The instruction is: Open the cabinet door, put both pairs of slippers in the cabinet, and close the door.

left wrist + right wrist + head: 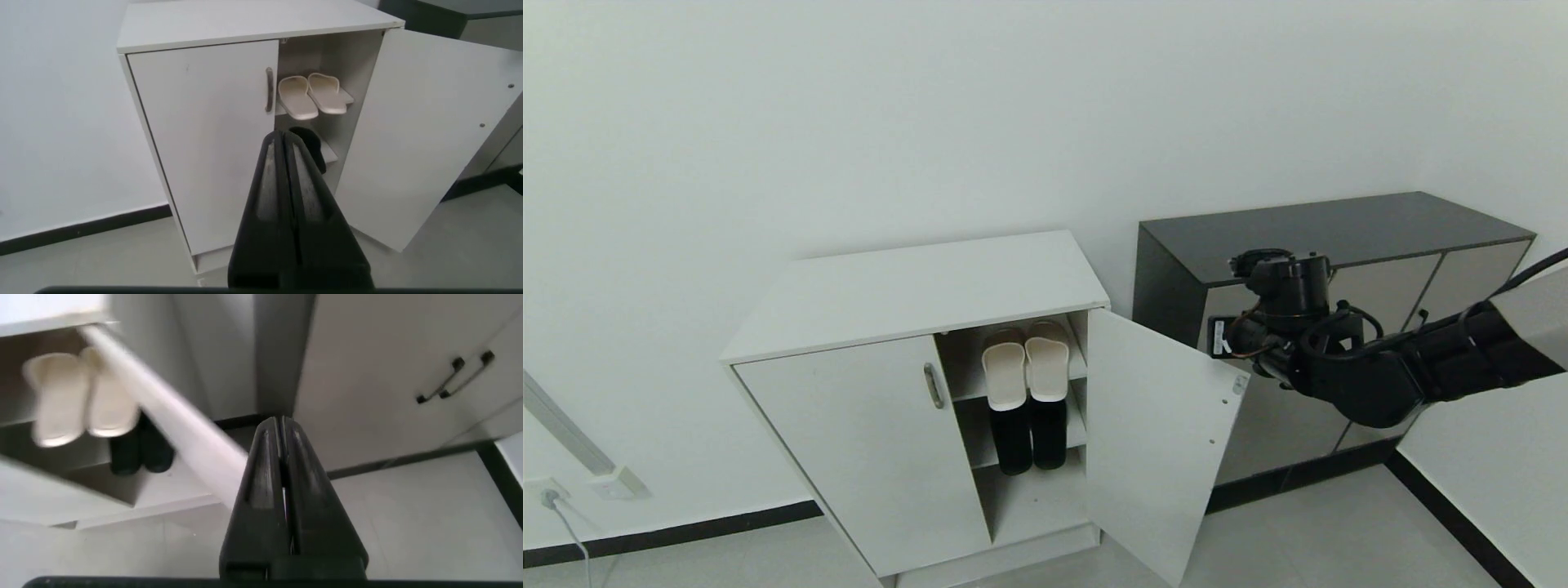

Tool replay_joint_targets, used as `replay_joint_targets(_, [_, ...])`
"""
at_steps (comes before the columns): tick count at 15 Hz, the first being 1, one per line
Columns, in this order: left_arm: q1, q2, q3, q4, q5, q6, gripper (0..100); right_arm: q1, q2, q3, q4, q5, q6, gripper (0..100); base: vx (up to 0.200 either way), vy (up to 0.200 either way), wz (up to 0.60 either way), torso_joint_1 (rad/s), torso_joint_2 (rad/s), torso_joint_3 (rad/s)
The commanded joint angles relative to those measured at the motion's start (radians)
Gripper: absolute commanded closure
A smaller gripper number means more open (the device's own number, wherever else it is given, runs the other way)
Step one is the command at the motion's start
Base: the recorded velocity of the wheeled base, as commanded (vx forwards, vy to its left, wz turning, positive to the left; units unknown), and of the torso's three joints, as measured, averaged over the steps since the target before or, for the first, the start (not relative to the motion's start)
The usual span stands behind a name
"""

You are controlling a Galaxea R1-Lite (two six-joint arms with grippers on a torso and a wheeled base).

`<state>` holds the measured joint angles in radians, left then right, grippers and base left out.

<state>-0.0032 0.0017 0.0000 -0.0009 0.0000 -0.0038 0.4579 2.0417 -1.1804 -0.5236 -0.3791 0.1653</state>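
The white cabinet [915, 286] stands against the wall with its right door [1152, 433] swung open and its left door [866, 441] closed. Inside, a white pair of slippers [1025, 371] lies on the upper shelf and a black pair [1031, 437] on the shelf below. My right arm [1339, 367] hangs just behind the open door's outer edge. My right gripper [282, 420] is shut and holds nothing, close to the door's edge [163, 404]. In front of the cabinet my left gripper [282, 137] is shut and empty, level with the black slippers [315, 147].
A dark grey cabinet [1339, 229] stands to the right of the white one, close behind my right arm. A white surface [1494, 465] fills the front right corner. A wall socket with a cable [547, 494] sits low on the left.
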Motion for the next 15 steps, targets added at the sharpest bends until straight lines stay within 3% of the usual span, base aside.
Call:
replay_joint_targets(1, [0.0,0.0,0.0,-0.001,0.0,-0.001,100,-0.013,0.066,-0.031,-0.001,0.0,0.003,100,0.0,0.0,0.0,0.0,0.0,0.0])
replay_joint_targets(15, [0.0,0.0,0.0,-0.001,0.0,-0.001,100,0.004,0.104,-0.03,0.002,0.011,0.016,100,0.0,0.0,0.0,0.0,0.0,0.0])
